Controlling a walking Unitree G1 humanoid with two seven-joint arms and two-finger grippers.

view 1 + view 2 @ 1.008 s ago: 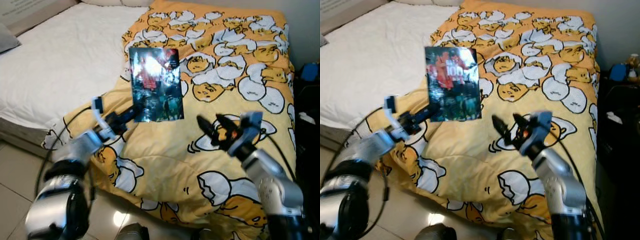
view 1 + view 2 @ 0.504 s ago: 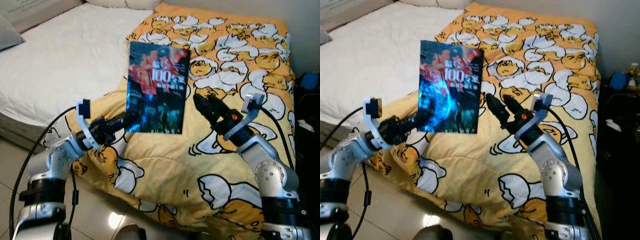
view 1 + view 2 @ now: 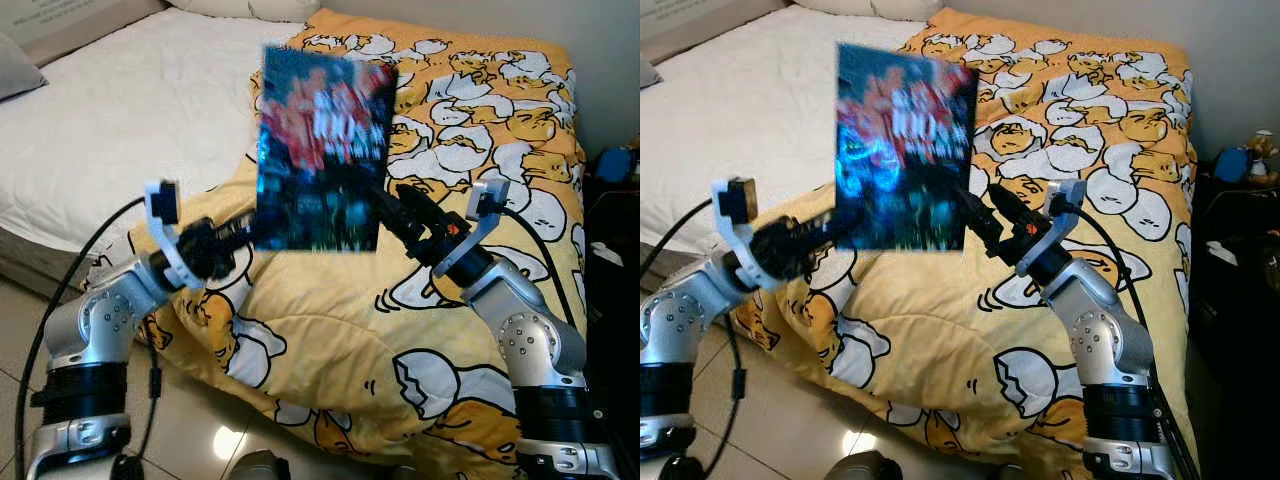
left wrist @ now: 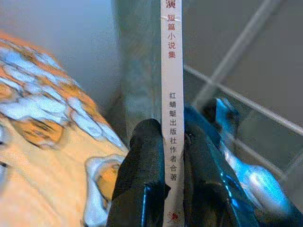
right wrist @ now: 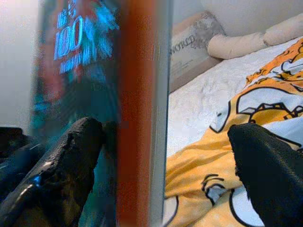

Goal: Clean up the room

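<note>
I'm looking down on a bed (image 3: 110,120) with a white sheet on my left and a yellow cartoon-print blanket (image 3: 480,120) heaped over the rest; tiled floor (image 3: 20,340) shows at the near edge. My left gripper (image 3: 238,238) is clamped on a book (image 3: 322,150), which it holds up in the air above the blanket, cover toward my head camera. The left wrist view shows both fingers (image 4: 142,179) pinching the lower end of the white spine, so the book's long axis stands roughly upright, rising from the grip. My right gripper (image 3: 392,212) is just at the book's lower right corner with its fingers spread: in the right wrist view one finger (image 5: 61,161) lies against the cover face and the other finger (image 5: 270,175) stands well off on the far side of the page edge. So I judge the right gripper straddles the book's edge, not yet closed on it. The coming move looks like a handover, left to right, with the right fingers needing only to close across the thickness
</note>
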